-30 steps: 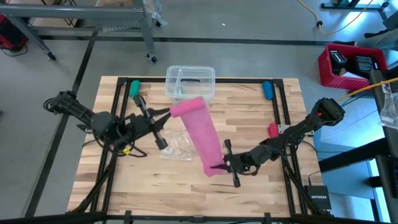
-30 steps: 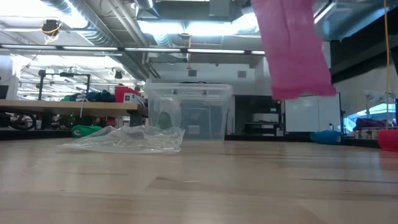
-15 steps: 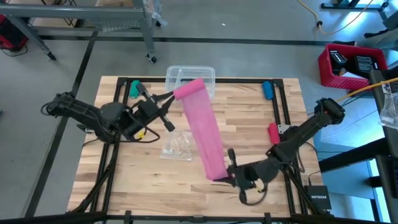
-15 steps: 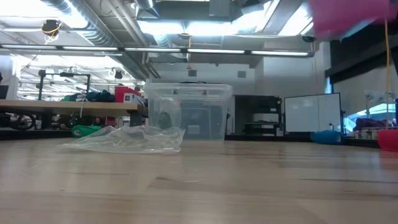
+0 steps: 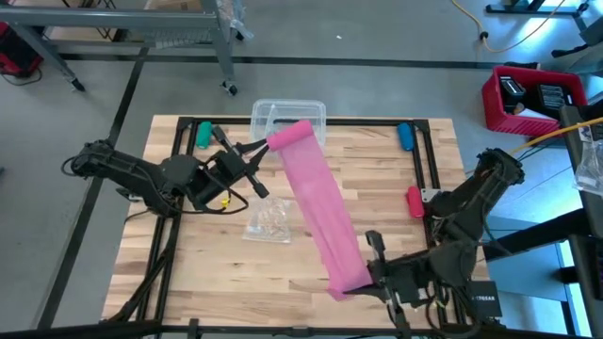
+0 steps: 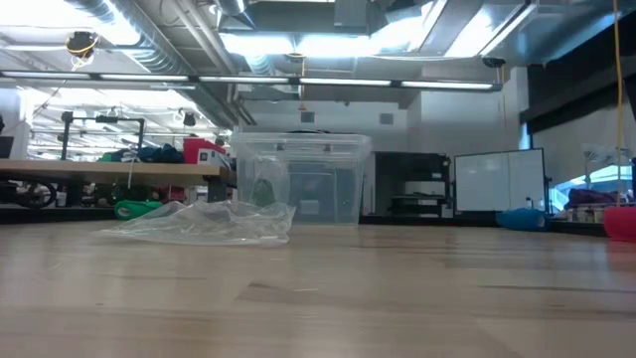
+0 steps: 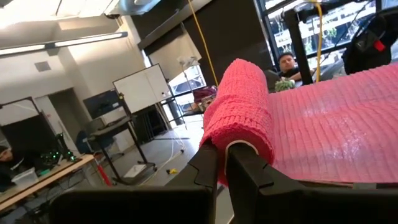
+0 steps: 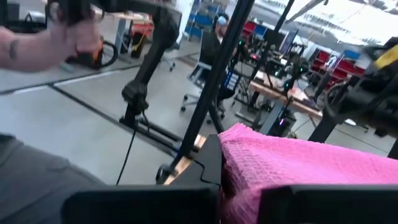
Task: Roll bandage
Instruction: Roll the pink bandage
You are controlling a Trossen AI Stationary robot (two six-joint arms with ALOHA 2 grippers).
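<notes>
Wooden desk (image 5: 377,188), centre frame: the bandage (image 5: 318,202), now stretched longer and lifted clear, spans from left tool (image 5: 256,151), pinching its rolled end, to right tool (image 5: 369,273), pinching the lower-right end, ready for rolling.

I can make out one piece of lettering: the word "NETGEAR" on a small black box (image 5: 481,300) by the table's (image 5: 377,198) near right corner, beside my right arm. It is tiny and only just legible. Nothing else carries text I can read.
</notes>
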